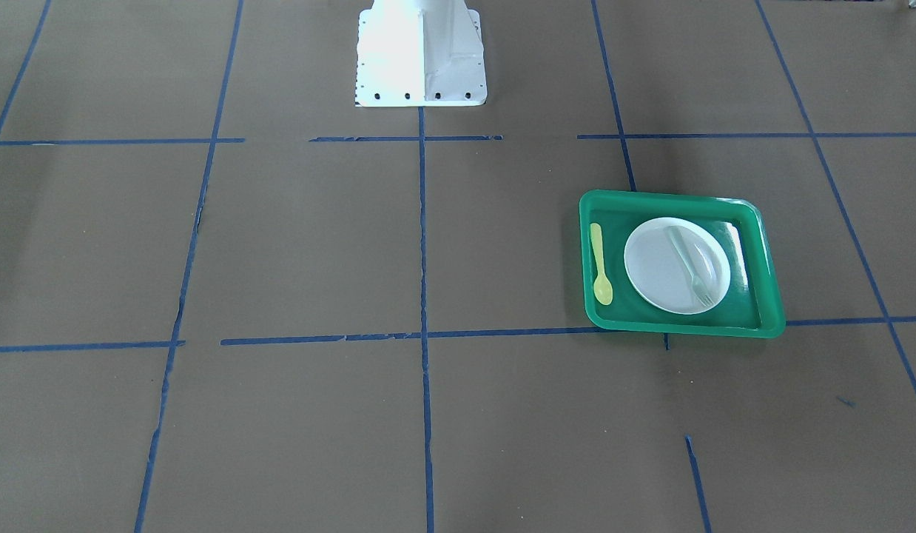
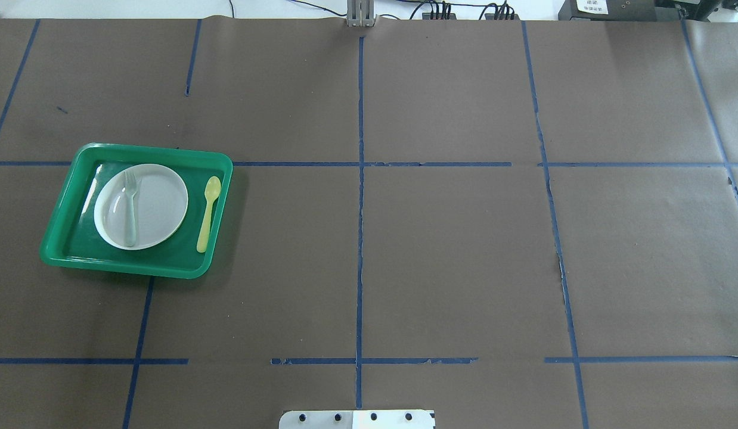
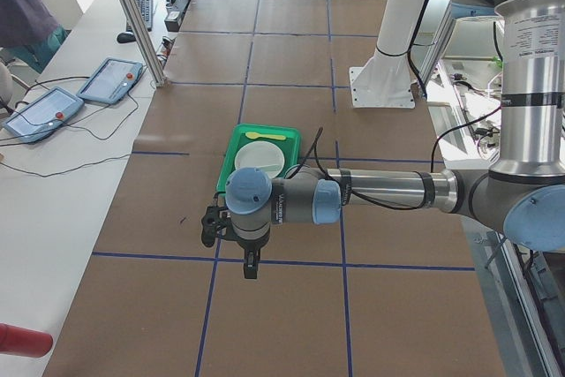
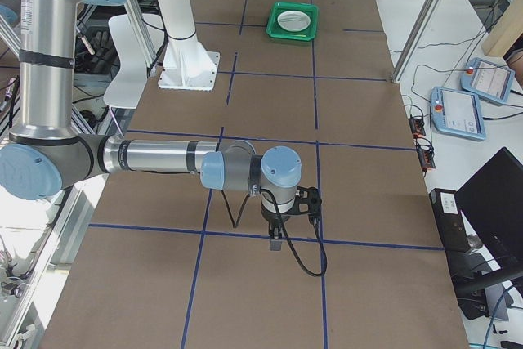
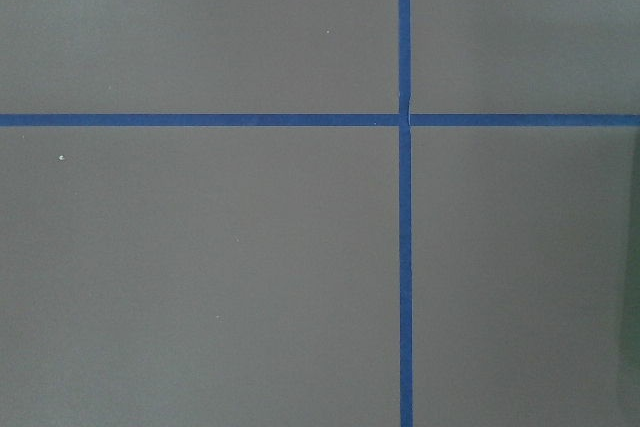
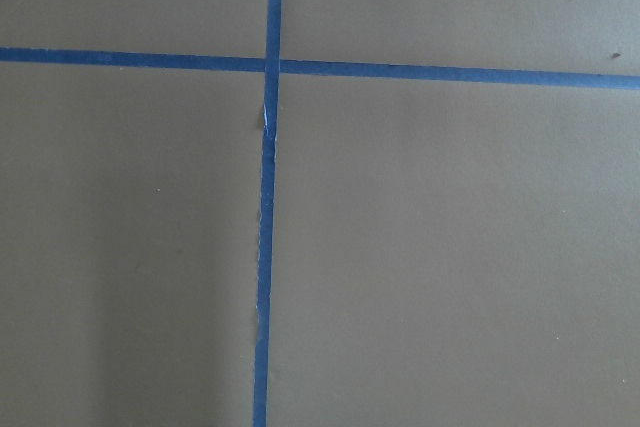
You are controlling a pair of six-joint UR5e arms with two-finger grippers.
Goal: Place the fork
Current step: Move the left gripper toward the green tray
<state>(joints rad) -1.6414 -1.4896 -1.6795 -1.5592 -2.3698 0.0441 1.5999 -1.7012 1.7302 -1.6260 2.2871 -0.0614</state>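
The pale translucent fork (image 2: 130,205) lies on the left part of a round white plate (image 2: 160,205), tines pointing away from the robot. The plate sits in a green tray (image 2: 154,149) on the robot's left side. In the front-facing view the fork (image 1: 691,266) lies on the plate (image 1: 650,266) in the tray (image 1: 680,198). My left gripper (image 3: 251,269) hangs over bare table, apart from the tray (image 3: 231,152). My right gripper (image 4: 275,243) hangs far from the tray (image 4: 293,36). I cannot tell whether either gripper is open or shut.
A yellow spoon (image 2: 208,213) lies in the tray beside the plate, toward the table's middle. The brown table carries a grid of blue tape lines (image 2: 360,238). The robot's white base (image 1: 421,55) stands at the table's edge. Both wrist views show only table and tape.
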